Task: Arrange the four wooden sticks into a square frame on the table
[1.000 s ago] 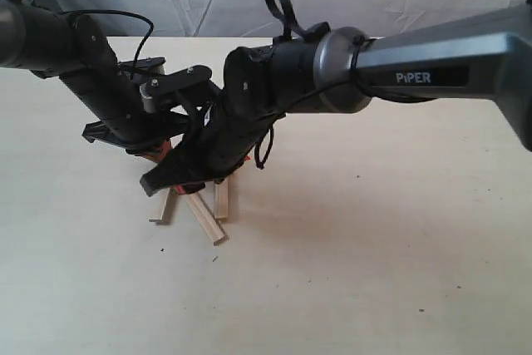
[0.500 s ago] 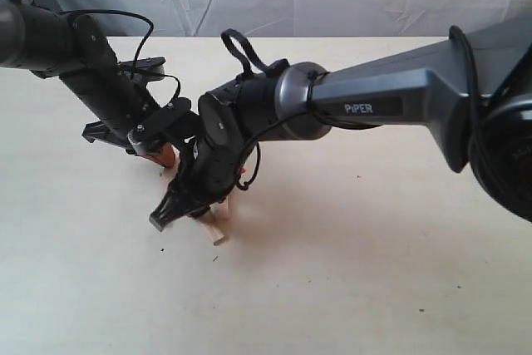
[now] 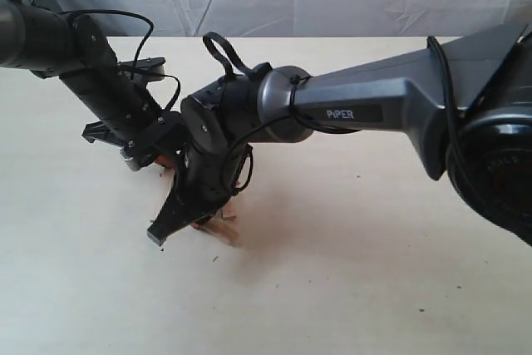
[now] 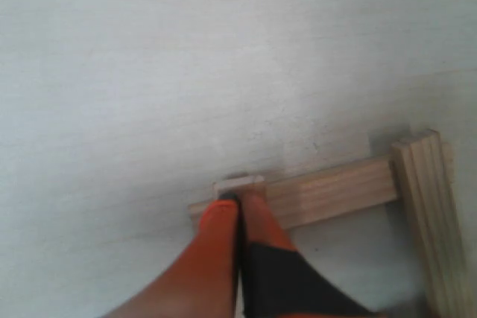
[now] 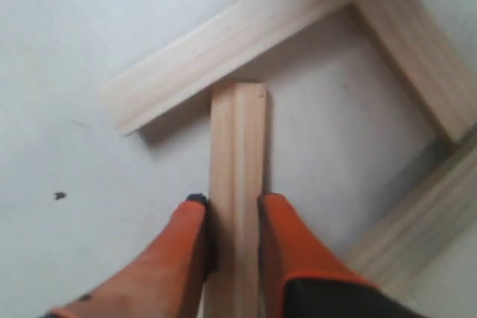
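Since a second ago, my right hand has swung down toward seven o'clock in the exterior view. It clamps the held stick, whose tip lies just beside the cross stick on the table. At its eleven o'clock, my left hand rests its closed tips on one end of the flat stick.

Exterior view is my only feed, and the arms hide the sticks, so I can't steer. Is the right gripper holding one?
Observer: Yes, the right gripper is clamped across the held stick.
Operator: Where does that stick point?
Observer: Its free end faces the flank of the side stick; I cannot tell if they touch.
Operator: And the left?
Observer: The left gripper has its jaws together, tips resting on one end of the pinned stick.
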You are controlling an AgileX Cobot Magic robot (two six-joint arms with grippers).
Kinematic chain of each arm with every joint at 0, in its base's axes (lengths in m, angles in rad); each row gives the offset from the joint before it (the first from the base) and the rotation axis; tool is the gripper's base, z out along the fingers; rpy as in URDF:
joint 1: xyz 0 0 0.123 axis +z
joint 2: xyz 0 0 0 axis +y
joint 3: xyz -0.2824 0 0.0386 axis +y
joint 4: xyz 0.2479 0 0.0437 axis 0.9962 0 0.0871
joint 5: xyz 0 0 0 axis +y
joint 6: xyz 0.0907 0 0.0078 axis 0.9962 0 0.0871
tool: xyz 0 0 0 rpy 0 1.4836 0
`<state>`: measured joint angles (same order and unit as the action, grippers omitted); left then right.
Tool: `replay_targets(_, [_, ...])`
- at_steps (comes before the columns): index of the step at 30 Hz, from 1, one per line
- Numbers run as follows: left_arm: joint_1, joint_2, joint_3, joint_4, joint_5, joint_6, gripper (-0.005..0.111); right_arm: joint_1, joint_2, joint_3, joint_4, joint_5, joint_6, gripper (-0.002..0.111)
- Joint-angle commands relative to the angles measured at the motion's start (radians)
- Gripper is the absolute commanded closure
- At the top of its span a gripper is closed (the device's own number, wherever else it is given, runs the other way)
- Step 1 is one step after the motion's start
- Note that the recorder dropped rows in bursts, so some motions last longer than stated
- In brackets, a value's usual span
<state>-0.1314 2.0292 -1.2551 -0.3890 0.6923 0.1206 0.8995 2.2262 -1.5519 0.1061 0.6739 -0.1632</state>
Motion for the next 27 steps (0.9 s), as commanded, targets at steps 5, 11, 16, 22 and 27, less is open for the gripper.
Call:
replay_targets(5, [0.0,0.011,-0.002,0.003,0.002,-0.001,0.107,-0.002,-0.094,-0.11,-0.025,0.162,-0.281,0.108])
replay_targets(11, [0.0,0.011,-0.002,0.003,0.008,0.013,0.107,-0.002,-0.063,-0.108,0.059,0.17,-0.714,0.109])
replay_targets(16, [0.0,0.011,-0.002,0.003,0.01,0.018,0.107,-0.002,-0.023,-0.108,0.057,0.168,-0.762,0.109])
replay_targets(22, [0.0,0.011,-0.002,0.001,0.008,0.018,0.107,-0.002,-0.019,-0.108,-0.002,0.218,-0.784,0.109])
replay_targets(27, [0.0,0.011,-0.002,0.001,0.008,0.018,0.107,-0.002,0.001,-0.108,-0.028,0.221,-0.782,0.109])
